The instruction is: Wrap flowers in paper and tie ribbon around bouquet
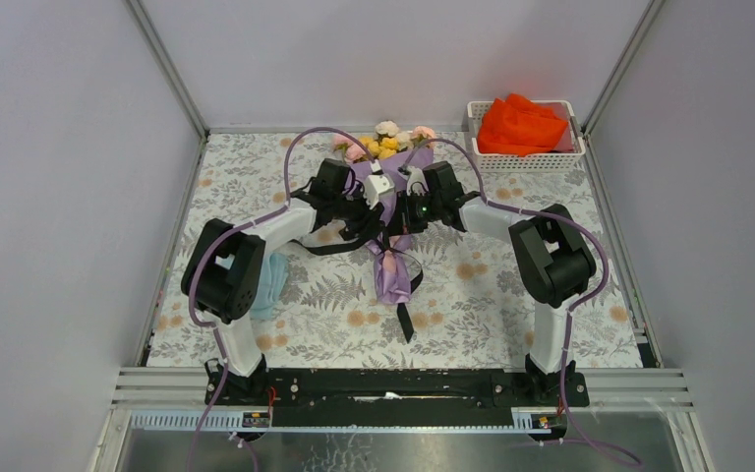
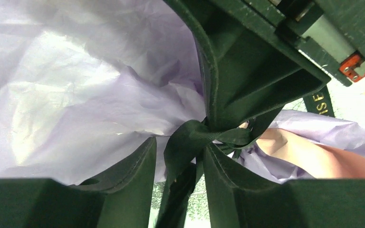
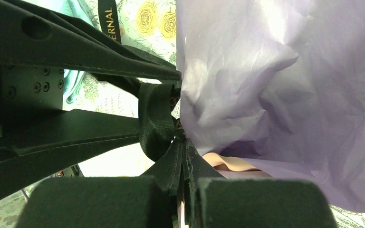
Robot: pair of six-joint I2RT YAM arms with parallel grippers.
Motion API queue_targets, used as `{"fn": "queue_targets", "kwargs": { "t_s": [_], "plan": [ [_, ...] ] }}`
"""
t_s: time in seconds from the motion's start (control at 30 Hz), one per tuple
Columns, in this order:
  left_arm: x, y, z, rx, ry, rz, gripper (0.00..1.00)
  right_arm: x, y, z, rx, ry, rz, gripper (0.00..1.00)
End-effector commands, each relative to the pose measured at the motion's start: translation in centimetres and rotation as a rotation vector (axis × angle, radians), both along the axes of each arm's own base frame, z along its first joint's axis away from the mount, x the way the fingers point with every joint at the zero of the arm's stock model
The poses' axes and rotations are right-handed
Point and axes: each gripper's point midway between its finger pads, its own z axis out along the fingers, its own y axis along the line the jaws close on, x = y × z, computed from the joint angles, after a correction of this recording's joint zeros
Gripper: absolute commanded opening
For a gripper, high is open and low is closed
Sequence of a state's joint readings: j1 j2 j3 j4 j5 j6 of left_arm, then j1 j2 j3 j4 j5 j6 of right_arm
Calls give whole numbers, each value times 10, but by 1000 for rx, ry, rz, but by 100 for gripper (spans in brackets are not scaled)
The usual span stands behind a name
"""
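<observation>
The bouquet lies in the middle of the table, its pink, yellow and white flowers point(image 1: 385, 141) pointing away from me. The purple paper point(image 1: 394, 277) is wrapped round the stems, with pink point(image 2: 309, 152) showing inside. The black ribbon point(image 2: 185, 142) is gathered at the waist of the paper point(image 2: 76, 95), and a loose end trails toward me point(image 1: 405, 320). My left gripper point(image 2: 179, 145) is open, the ribbon hanging loosely between its fingers. My right gripper point(image 3: 183, 142) is shut on the ribbon point(image 3: 154, 118) right against the paper point(image 3: 266, 71). Both grippers point(image 1: 381, 192) point(image 1: 405, 197) meet over the bouquet's middle.
A white basket point(image 1: 570, 162) holding an orange cloth point(image 1: 519, 126) stands at the back right. A light blue cloth point(image 1: 273, 280) lies under my left arm. Metal frame posts and grey walls close in the floral table mat point(image 1: 511, 295).
</observation>
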State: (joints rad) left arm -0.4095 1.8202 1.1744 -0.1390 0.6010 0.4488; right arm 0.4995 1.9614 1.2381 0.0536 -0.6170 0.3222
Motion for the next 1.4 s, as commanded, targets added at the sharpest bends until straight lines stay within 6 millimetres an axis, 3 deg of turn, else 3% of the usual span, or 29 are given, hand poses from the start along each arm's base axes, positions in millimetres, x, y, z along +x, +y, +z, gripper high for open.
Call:
{"fn": "queue_targets", "kwargs": {
  "t_s": [0.0, 0.17, 0.43, 0.63, 0.93, 1.1, 1.37],
  "plan": [
    [11, 7, 21, 36, -86, -18, 49, 8, 5, 30, 26, -98, 9, 0],
    [6, 1, 22, 7, -61, -54, 60, 10, 4, 32, 16, -109, 5, 0],
    [11, -12, 34, -43, -54, -79, 61, 9, 1, 31, 2, -114, 2, 0],
    [8, -16, 22, -20, -19, -103, 53, 10, 2, 35, 10, -120, -1, 0],
    [6, -2, 16, 44, 49, -193, 52, 9, 1, 33, 4, -114, 1, 0],
    [15, 4, 13, 58, 42, -199, 41, 9, 2, 33, 4, -114, 4, 0],
    [10, 2, 1, 55, 84, -218, 44, 11, 2, 35, 6, -118, 1, 0]
  ]
}}
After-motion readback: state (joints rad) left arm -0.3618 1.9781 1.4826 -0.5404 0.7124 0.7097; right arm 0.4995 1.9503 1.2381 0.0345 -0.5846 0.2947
